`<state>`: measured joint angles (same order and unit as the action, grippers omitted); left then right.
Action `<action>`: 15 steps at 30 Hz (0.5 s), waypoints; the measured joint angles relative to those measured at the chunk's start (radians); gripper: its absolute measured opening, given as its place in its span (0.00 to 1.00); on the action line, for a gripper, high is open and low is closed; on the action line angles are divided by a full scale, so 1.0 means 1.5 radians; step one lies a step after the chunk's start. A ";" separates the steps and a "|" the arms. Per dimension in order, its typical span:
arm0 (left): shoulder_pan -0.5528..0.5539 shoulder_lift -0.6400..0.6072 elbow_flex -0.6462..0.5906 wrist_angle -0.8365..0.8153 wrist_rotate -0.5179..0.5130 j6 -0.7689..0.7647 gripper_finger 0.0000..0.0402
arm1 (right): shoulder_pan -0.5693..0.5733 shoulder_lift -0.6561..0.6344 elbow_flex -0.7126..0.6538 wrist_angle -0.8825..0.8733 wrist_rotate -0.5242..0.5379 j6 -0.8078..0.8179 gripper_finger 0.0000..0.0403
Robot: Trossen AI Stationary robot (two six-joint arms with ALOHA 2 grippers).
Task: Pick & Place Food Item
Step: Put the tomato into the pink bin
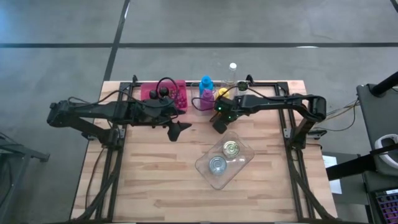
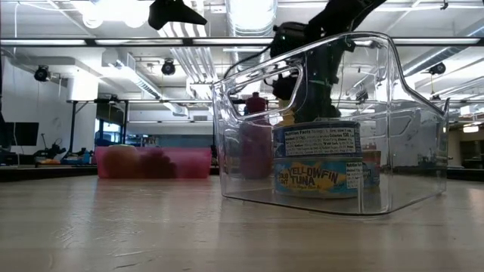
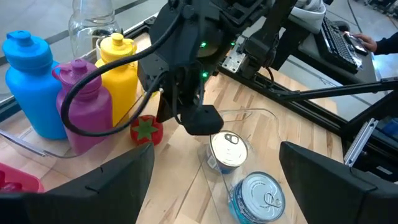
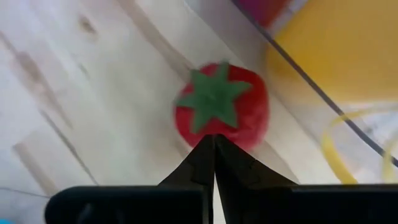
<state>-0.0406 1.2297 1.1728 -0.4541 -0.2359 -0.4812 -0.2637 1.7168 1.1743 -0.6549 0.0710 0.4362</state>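
Your task item, the toy tomato (image 4: pixel 221 106), lies on the wooden table (image 1: pixel 155 180) directly ahead of the right gripper (image 4: pixel 214 144), green calyx up, close against the clear tray holding the bottles. It is not grasped: the right wrist view shows the fingertips (image 4: pixel 200 163) pressed together with nothing between them, their tips overlapping the near edge of the fruit in the view. You will need to spread those fingers before descending, or they will only push the tomato away; it is round and, I judge, likely to roll.

Beyond the tomato stand the yellow bottle (image 3: pixel 119 74), the purple bottle (image 3: pixel 86 111) and the blue bottle (image 3: pixel 29 87). The yellow one crowds the far side of the fruit, so a finger sent down there risks striking the tray wall. I judge an approach with the fingers either side, along the tray edge, to be safer.

On the near side of the right gripper sits the clear bin (image 1: pixel 244 163), already holding two cans: one labelled yellowfin tuna (image 2: pixel 316 178), the other a silver can (image 3: pixel 229 149). This reads as the likely destination, with free floor remaining.

The left gripper (image 1: pixel 176 129) hangs to the side of the right one, fingers (image 3: pixel 106 177) spread wide and empty, its camera turned on the work. It appears to be waiting. A pink bin (image 1: pixel 176 88) lies beyond it.
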 joint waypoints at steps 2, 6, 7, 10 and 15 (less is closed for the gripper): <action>0.000 0.000 0.000 0.000 0.000 0.000 0.87 | 0.007 0.000 0.004 0.005 0.003 -0.005 0.02; 0.000 0.000 0.000 0.000 0.000 0.000 0.87 | 0.007 -0.003 0.007 -0.022 0.049 0.013 0.02; 0.000 0.000 0.000 0.000 0.000 0.000 0.87 | 0.005 -0.003 0.006 -0.029 0.063 0.020 0.02; 0.000 0.000 0.000 0.000 0.000 0.000 0.88 | 0.001 -0.004 -0.006 -0.034 0.081 0.045 0.02; 0.000 0.000 0.000 0.000 0.000 0.000 0.87 | 0.000 0.002 -0.020 -0.006 0.090 0.062 0.02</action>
<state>-0.0406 1.2297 1.1728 -0.4545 -0.2359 -0.4812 -0.2638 1.7201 1.1444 -0.6644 0.2053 0.5288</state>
